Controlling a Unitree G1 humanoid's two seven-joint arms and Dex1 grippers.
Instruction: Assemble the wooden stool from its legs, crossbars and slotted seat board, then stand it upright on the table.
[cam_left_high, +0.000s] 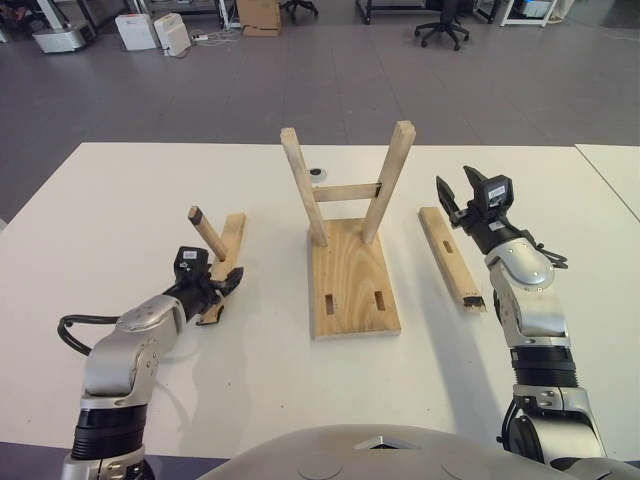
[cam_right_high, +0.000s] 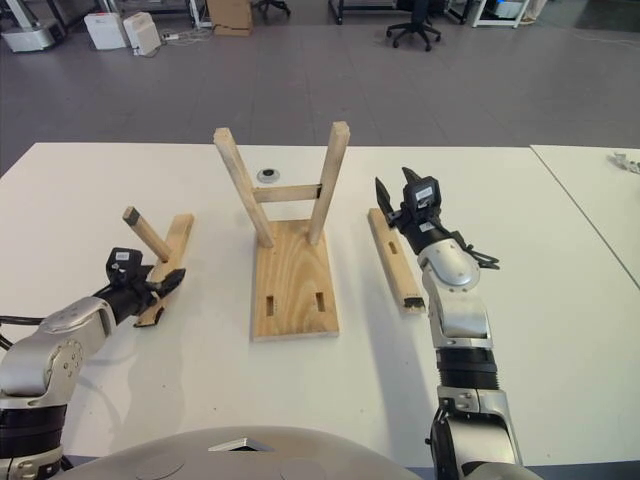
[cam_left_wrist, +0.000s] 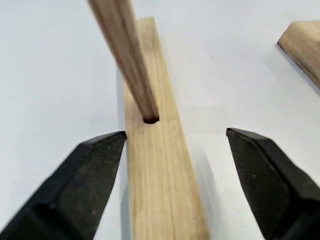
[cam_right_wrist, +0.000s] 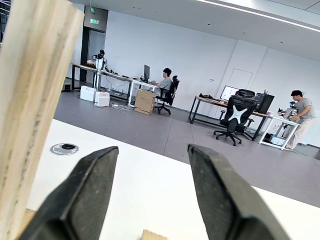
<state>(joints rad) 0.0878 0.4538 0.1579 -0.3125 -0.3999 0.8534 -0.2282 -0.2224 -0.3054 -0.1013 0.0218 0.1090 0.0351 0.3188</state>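
Observation:
The slotted seat board (cam_left_high: 352, 285) lies flat mid-table. Two legs (cam_left_high: 300, 185) stand up from its far end, joined by a crossbar (cam_left_high: 347, 192); two slots at its near end are bare. A third leg (cam_left_high: 230, 240) lies to the left with a crossbar (cam_left_high: 207, 230) stuck in it, slanting upward. My left gripper (cam_left_high: 224, 284) is open, its fingers (cam_left_wrist: 90, 170) straddling that leg's near end (cam_left_wrist: 155, 170). A fourth leg (cam_left_high: 450, 258) lies right of the board. My right gripper (cam_left_high: 455, 196) hovers open well above its far end, holding nothing.
A round grommet (cam_left_high: 317, 173) sits in the table behind the upright legs. Another table's corner (cam_left_high: 612, 170) lies at the far right. Bare tabletop (cam_left_high: 120, 200) stretches left and near. Boxes and an office chair (cam_left_high: 442, 28) stand on the floor beyond.

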